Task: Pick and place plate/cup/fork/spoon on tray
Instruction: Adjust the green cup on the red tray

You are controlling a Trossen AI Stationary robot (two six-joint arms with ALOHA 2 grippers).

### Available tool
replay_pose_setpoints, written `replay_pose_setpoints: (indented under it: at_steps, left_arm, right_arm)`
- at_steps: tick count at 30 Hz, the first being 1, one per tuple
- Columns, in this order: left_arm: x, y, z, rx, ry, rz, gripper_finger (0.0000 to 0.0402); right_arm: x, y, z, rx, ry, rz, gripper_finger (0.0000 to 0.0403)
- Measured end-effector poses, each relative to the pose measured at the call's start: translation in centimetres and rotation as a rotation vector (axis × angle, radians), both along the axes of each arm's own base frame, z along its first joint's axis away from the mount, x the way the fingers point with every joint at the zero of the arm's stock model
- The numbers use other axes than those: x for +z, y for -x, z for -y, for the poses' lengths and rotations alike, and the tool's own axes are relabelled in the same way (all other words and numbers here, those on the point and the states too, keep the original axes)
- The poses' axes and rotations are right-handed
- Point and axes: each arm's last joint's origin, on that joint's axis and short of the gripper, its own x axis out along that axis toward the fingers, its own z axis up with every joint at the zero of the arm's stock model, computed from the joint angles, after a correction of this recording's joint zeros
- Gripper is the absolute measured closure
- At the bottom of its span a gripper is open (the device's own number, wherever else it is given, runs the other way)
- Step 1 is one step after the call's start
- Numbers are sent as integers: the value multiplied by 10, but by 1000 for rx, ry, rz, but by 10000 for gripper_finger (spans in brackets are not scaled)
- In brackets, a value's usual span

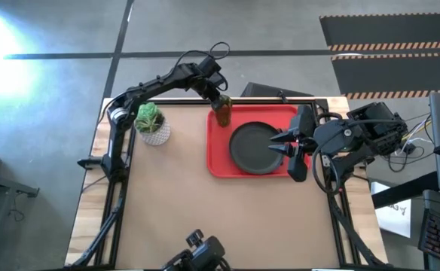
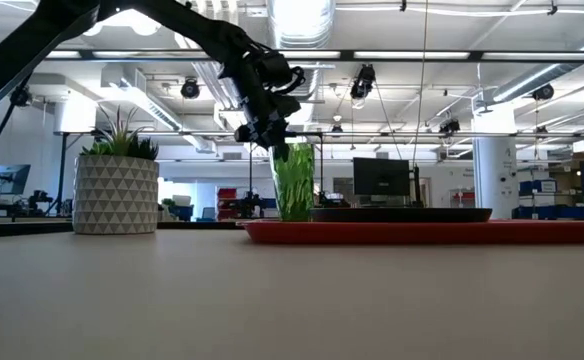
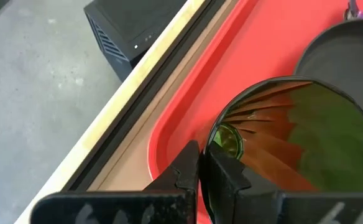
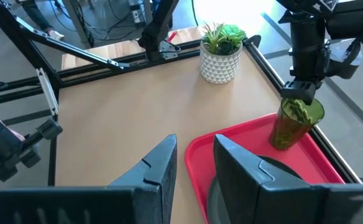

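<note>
Nearest me on the bench (image 1: 205, 218) I see the red tray (image 1: 218, 162) with the dark plate (image 1: 252, 148) lying flat in it, and my right gripper (image 1: 284, 145) hangs over the plate's right edge, its jaws spread partway with nothing between them. Farther back, my left gripper (image 1: 221, 102) has its jaws pinching the rim of the green cup (image 2: 294, 183), which stands upright in the tray's far left corner. The white potted plant (image 1: 152, 124) sits on the bench well left of the tray.

Overhead, table-level, two wrist views — all share the tray (image 1: 218, 154).
</note>
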Motion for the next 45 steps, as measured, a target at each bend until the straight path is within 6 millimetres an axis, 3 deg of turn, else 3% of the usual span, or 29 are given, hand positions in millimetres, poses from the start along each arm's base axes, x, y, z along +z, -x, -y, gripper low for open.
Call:
replay_pose_setpoints:
  at_steps: [23, 34, 45]
  left_arm:
    - [-2, 6, 1, 13, 40, -40, 401]
    - [-3, 6, 2, 28, 53, -46, 365]
    - [20, 5, 4, 23, 10, 13, 363]
  right_arm:
    - [0, 0, 0, 0, 2, 0, 307]
    - [0, 0, 0, 0, 2, 0, 307]
    - [0, 0, 0, 11, 17, -3, 307]
